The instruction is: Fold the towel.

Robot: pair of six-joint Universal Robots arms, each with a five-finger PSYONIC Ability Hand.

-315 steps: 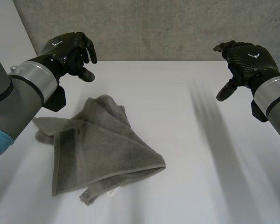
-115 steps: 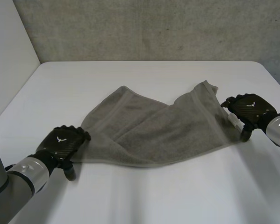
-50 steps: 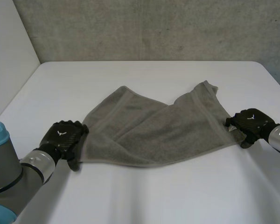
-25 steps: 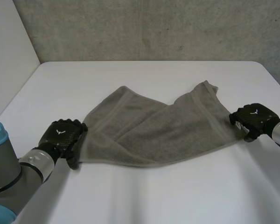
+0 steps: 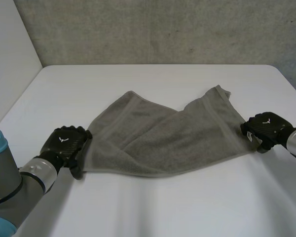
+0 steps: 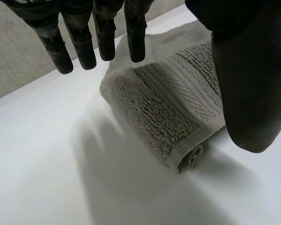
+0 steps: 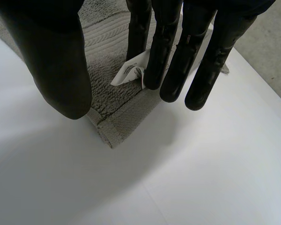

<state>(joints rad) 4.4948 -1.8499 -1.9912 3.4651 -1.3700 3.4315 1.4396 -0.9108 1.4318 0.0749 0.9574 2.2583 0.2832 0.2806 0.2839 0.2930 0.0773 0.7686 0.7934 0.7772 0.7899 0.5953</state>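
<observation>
A grey towel (image 5: pixel 163 133) lies spread across the middle of the white table (image 5: pixel 153 207), with its far part lying in loose folds. My left hand (image 5: pixel 65 142) sits at the towel's near left corner. In the left wrist view its fingers (image 6: pixel 98 33) are straight and its thumb stands apart, with the rolled corner (image 6: pixel 187 154) lying free below them. My right hand (image 5: pixel 265 127) is at the near right corner. In the right wrist view its fingers (image 7: pixel 173 51) hang straight over the corner's white label (image 7: pixel 131 70), thumb apart, and nothing is pinched.
A grey concrete wall (image 5: pixel 163 29) runs behind the table's far edge. A white side wall (image 5: pixel 10 64) stands at the left. Bare tabletop lies in front of the towel and beyond it.
My right hand has come down to the towel's near right corner, and its fingers have partly closed. The left hand has come down too, and the towel is now spread out.
</observation>
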